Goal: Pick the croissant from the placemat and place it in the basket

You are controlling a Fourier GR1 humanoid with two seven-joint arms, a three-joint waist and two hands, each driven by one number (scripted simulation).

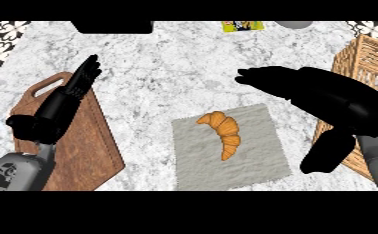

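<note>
Head view looks steeply down on a white-and-grey marbled counter (170, 68), and the golden-brown, crescent-shaped croissant (224, 133) lies on the pale grey square cloth placemat (255, 165), up in its left-centre part, one tip toward the top left and the other pointing down. Nothing is touching it.

Right hand (314, 90) hangs above the counter at the right, fingers stretched out straight toward the left and thumb hanging down apart from them, wide open and holding nothing. It sits near the croissant but clearly apart, up and to the right of it. Behind it, at the right edge, the woven tan wicker basket (362, 53) shows only partly.

Left hand (70, 95) rests over the brown wooden cutting board (88, 148) at the left, fingers straight and pointing up, empty.

My read on the pastry: light, soft, flaky, likely to crush or shed if pinched hard, and its curved surface could roll out of a careless grasp. The thick middle of the bend looks like the best place to hold, thumb on 1 side and fingers on the other, not the thin tips, which would probably break.
</note>
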